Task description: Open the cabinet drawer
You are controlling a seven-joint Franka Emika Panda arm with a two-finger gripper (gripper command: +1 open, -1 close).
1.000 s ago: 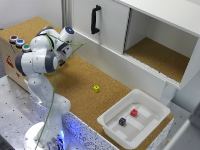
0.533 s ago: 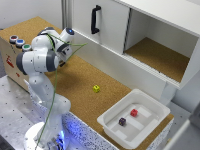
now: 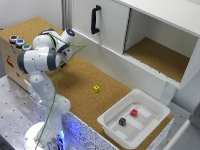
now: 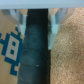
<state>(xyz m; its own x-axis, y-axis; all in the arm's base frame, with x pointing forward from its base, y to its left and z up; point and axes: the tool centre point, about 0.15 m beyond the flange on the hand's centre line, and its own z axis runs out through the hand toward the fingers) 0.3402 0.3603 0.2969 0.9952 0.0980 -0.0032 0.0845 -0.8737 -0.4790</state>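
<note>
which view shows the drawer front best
The exterior view. The drawer shows there as a long low white panel running across the cabinet, under the open cork-floored compartment. The wrist view shows none of it, only cork, a dark strip, a cardboard box with a blue pattern and the fingers.

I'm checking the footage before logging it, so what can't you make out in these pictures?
- Gripper: hidden behind the arm in the exterior view; only the wrist view shows that the jaws stand apart.
- Drawer: its lip is too small to see.
- Cabinet: cut off at the exterior view's right.
</note>
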